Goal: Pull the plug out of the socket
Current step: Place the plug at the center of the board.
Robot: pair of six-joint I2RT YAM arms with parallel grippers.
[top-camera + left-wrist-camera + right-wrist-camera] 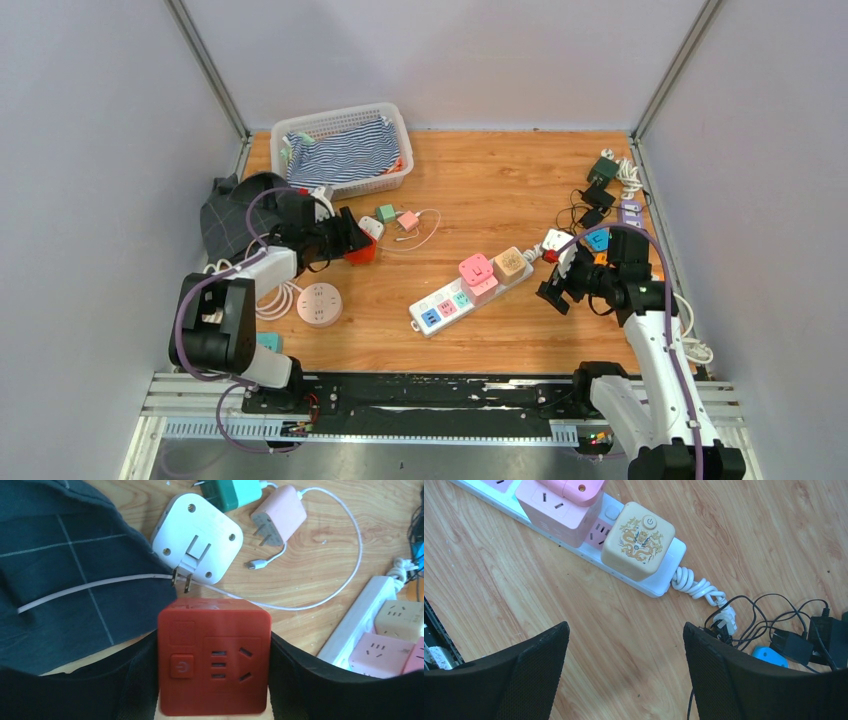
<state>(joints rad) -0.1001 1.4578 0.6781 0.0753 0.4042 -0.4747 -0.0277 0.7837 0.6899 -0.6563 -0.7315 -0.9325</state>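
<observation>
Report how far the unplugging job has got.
Done: the white plug lies prongs-up, out of the red cube socket. In hand: the left claw grips that cube. Possibly left: the beige cube and pink cubes sit in the power strip; the right claw hangs open nearby.

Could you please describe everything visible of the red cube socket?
The red cube socket is a glossy plastic block with rounded edges. Its facing side carries a power button, a blank square panel above it and one outlet with three flat and two slanted slots. It sits between the black fingers of the left gripper, which press its two sides. The prongs of a white adapter lie just beyond its far edge; contact there is unclear.
</observation>
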